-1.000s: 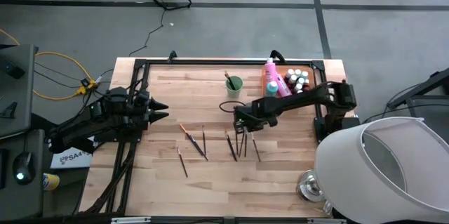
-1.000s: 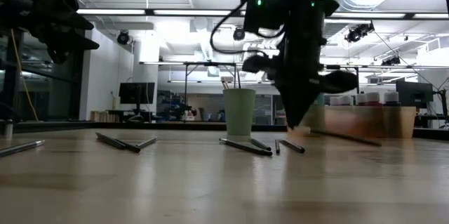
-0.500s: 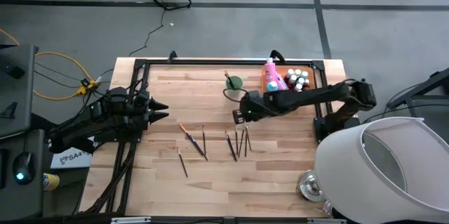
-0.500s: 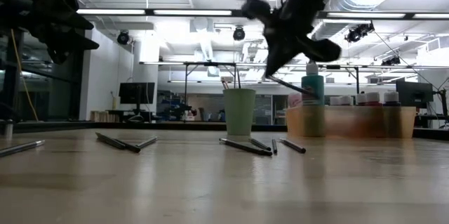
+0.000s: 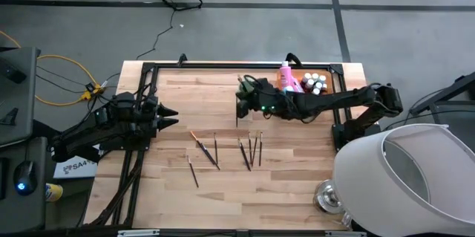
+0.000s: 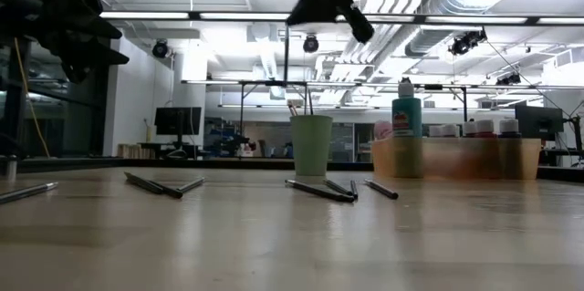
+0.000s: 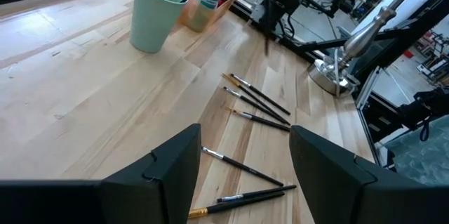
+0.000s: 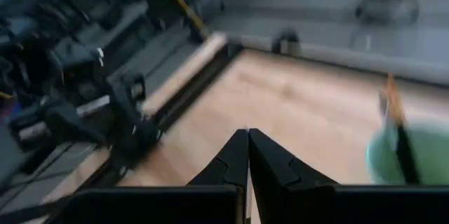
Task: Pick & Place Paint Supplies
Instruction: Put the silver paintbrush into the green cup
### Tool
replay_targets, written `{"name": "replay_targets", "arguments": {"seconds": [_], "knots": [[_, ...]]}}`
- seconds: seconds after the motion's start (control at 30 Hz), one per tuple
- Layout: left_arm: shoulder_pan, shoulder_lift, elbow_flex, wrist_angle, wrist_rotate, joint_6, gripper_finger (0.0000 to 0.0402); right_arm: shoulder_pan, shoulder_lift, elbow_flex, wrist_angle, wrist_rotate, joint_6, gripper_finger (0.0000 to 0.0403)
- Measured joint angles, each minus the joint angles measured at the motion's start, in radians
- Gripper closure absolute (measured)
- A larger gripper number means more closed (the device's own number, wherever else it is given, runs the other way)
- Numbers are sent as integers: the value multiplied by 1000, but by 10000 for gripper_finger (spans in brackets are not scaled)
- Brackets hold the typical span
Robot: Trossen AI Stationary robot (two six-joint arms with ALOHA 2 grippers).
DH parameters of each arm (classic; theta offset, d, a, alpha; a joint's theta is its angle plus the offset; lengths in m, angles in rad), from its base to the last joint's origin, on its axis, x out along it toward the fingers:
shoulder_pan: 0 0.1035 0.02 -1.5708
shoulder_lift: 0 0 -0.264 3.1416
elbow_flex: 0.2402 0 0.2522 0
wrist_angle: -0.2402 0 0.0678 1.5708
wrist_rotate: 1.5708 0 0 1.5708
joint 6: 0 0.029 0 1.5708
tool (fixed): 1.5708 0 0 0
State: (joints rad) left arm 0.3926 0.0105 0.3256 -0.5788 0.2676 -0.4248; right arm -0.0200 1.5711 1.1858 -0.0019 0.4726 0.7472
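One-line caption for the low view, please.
Right gripper dangles a thin brush above the green cup; other brushes lie on the table.

Thin dark brushes (image 5: 249, 151) scattered flat

A light green cup (image 6: 311, 144) stands mid-frame on the wooden counter (image 5: 223, 185), with an orange tray (image 6: 456, 157) to its right.
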Motion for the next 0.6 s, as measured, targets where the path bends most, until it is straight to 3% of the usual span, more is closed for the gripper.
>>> {"name": "replay_targets", "arguments": {"seconds": [0.27,0.6], "knots": [[0,0,0,0,0,0,187,-34,0,0,148,211,-331,400],[0,0,0,0,1,0,187,-135,6,0,132,306,-353,400]]}}
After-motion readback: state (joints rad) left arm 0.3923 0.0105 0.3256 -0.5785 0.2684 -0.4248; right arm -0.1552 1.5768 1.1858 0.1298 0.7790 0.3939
